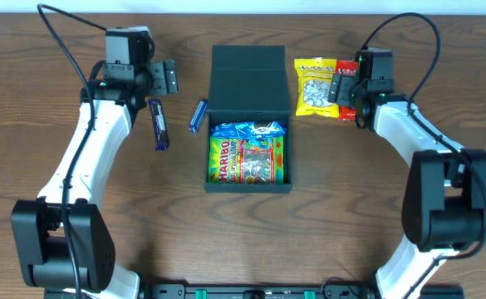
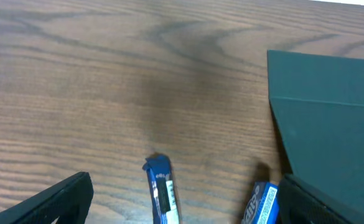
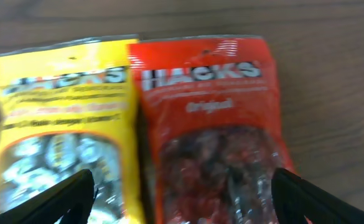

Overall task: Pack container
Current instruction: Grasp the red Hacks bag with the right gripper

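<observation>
The right gripper (image 3: 180,198) is wide open and empty above a yellow packet (image 3: 57,137) and a red packet (image 3: 213,137). Both read "HACKS"; the smaller print is blurred and the lower ends are cut off. The left gripper (image 2: 182,200) is also open and empty. The container (image 1: 248,83) stands open between the arms, with a "HARIBO" bag (image 1: 249,159) inside.

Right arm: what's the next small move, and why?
Probably lower the right gripper and close on the red packet. Its fingers are open and roughly centred over that packet, which lies flat beside the yellow packet, outside the container. The container is open, with a Haribo bag inside.
</observation>
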Robot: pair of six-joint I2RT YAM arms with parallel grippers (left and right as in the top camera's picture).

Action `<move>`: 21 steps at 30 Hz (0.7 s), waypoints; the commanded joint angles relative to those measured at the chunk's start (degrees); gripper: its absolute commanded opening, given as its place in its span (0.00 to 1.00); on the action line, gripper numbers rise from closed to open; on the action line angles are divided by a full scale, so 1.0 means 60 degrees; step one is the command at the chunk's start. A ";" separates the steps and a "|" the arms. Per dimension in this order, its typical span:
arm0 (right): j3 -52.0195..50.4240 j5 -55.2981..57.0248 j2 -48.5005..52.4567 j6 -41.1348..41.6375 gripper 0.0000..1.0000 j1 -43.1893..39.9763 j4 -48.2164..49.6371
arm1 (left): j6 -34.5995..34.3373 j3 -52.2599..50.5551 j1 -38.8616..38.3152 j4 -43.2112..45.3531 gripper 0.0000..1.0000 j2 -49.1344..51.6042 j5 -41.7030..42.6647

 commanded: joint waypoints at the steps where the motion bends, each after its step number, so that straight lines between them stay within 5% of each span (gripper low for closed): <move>1: 0.0124 0.0576 0.0437 0.0168 0.88 -0.0127 0.0182 | -0.0164 0.0208 0.0026 -0.0051 0.95 -0.0095 0.0273; 9: 0.0124 0.0692 0.1300 0.0178 0.75 -0.0277 0.0863 | -0.0164 0.0208 0.0018 -0.0084 0.95 -0.0095 0.0277; 13: 0.0124 0.0790 0.1504 0.0441 0.49 -0.0401 0.0812 | -0.0164 0.0208 0.0018 -0.0109 0.95 -0.0095 0.0273; 15: 0.0124 0.0783 0.1501 0.0601 0.28 -0.0415 0.0780 | -0.0164 0.0208 0.0018 -0.0113 0.95 -0.0095 0.0273; 21: 0.0131 0.0747 0.1191 0.0601 0.04 -0.0386 0.0499 | -0.0160 0.0208 0.0022 -0.0098 0.95 -0.0095 0.0266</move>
